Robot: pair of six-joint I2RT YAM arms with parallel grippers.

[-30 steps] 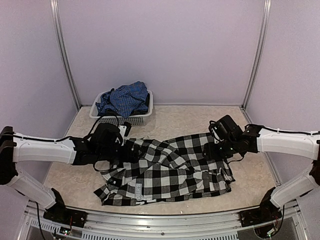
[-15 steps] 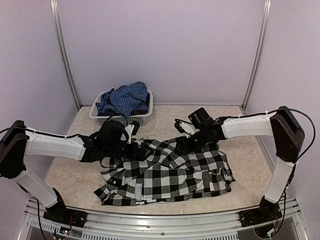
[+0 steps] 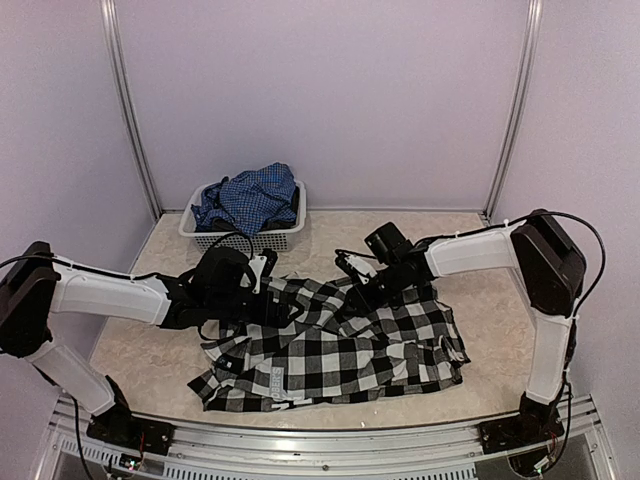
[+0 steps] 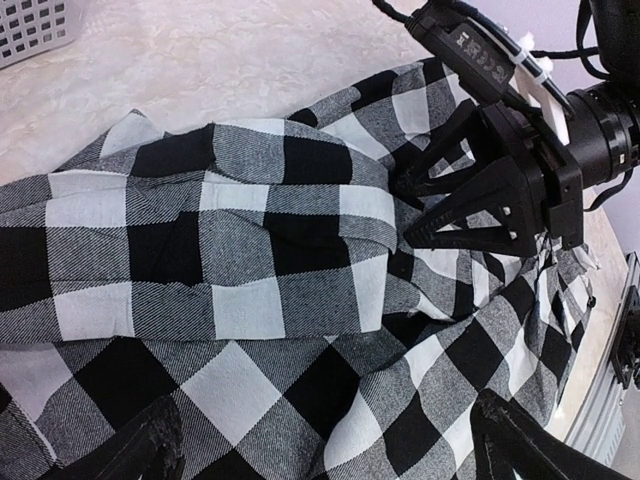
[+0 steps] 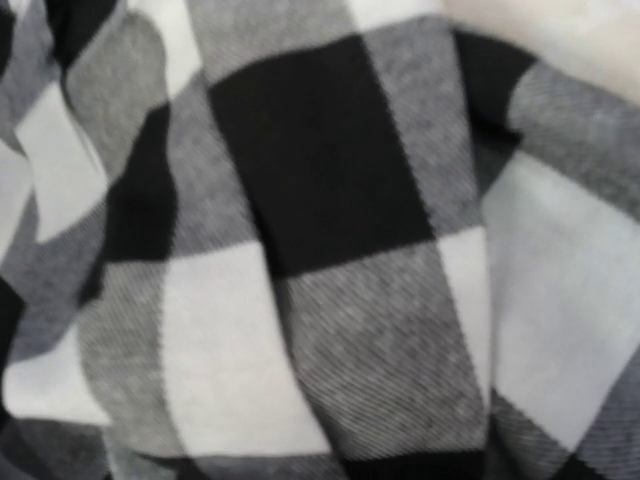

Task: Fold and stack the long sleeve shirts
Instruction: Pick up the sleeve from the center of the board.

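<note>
Black-and-white shirt (image 3: pixel 340 345): crumpled at middle of worktop (image 3: pixel 480 250); likely soft, light, limp; best taken at a hem edge. Blue shirt (image 3: pixel 250 195): heaped in basket (image 3: pixel 290 240), far-left corner. Left end effector (image 4: pixel 325 440): spread wide over cloth. Right end effector (image 4: pixel 408 210): on cloth, closure unclear.

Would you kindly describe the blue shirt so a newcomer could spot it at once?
At the far left corner of the table stands a white mesh basket. The blue shirt lies crumpled inside it; the black-and-white shirt, spread nearer, has much larger checks.
</note>
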